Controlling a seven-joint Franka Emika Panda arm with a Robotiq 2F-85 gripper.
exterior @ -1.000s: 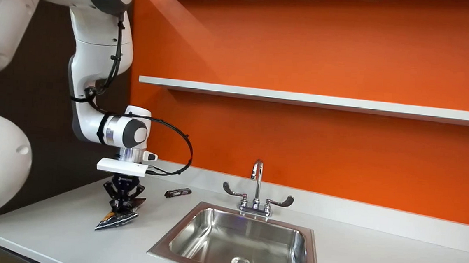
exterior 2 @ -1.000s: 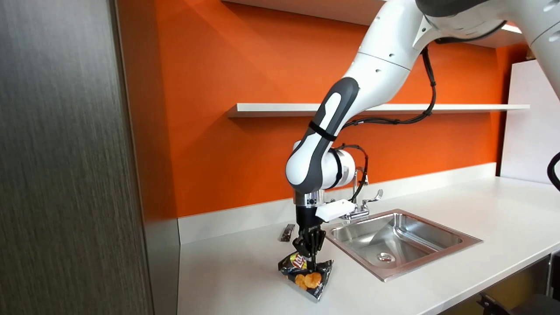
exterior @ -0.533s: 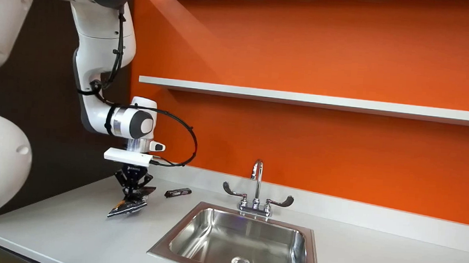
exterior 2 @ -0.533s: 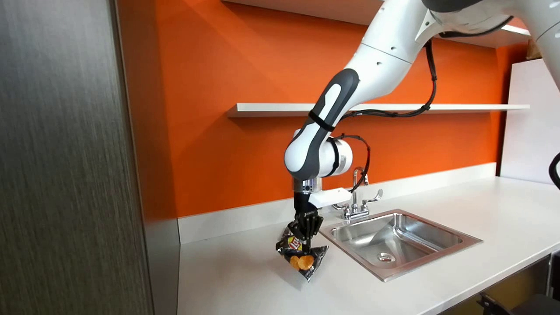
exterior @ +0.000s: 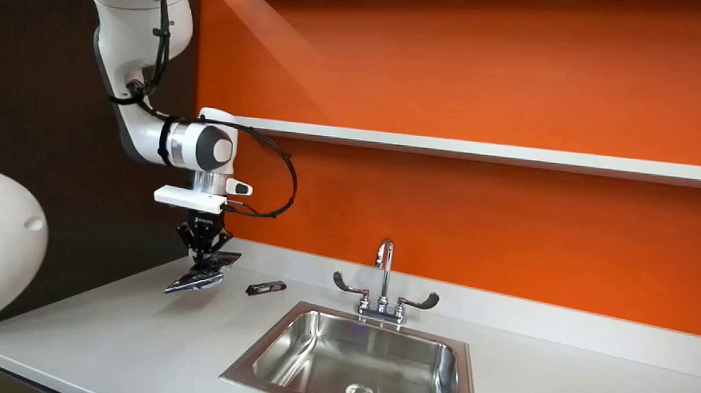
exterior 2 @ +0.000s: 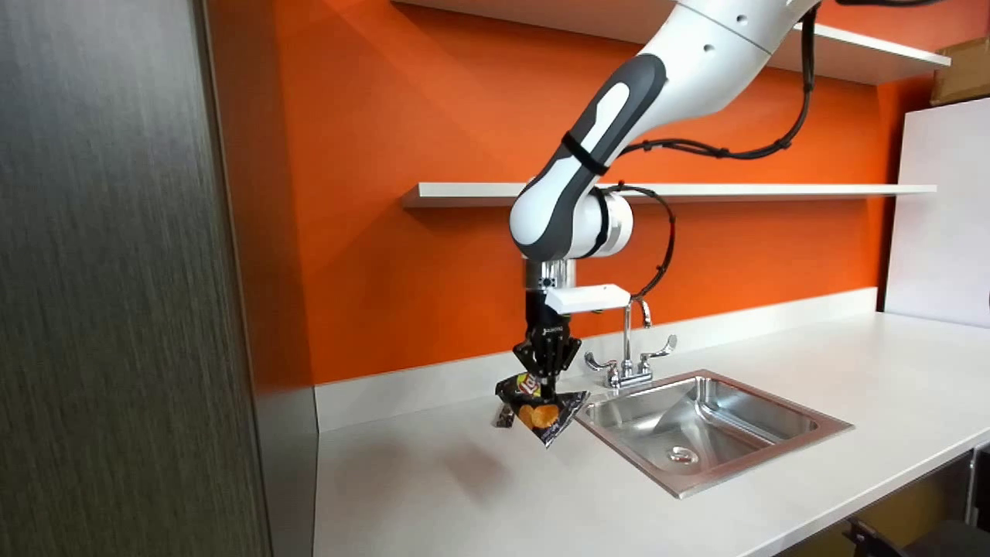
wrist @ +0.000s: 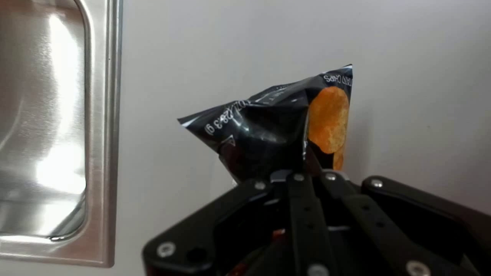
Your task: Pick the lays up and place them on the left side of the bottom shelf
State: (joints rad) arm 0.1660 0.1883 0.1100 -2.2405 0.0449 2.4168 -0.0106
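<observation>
The Lays bag is black with orange chips printed on it. It shows in both exterior views [exterior: 195,280] [exterior 2: 543,416] and in the wrist view [wrist: 268,126]. My gripper [exterior: 203,260] [exterior 2: 547,385] is shut on the pinched middle of the bag, pointing down. In the wrist view my fingers [wrist: 307,174] hide part of the bag. The bag hangs above the counter, apart from it, with a shadow below. The bottom shelf [exterior: 489,149] [exterior 2: 464,192] is a white board on the orange wall, higher than the bag. In an exterior view my arm hides the shelf's left end.
A small dark packet [exterior: 266,287] lies on the counter near the backsplash. A steel sink [exterior: 472,384] [wrist: 101,153] with a tall faucet [exterior: 385,282] is beside the bag. A dark cabinet wall [exterior 2: 139,278] stands at the left. An upper shelf [exterior 2: 866,60] hangs above.
My arm has lifted the bag up off the counter, still gripped, and moved it a little toward the back wall. The small packet and sink have not moved.
</observation>
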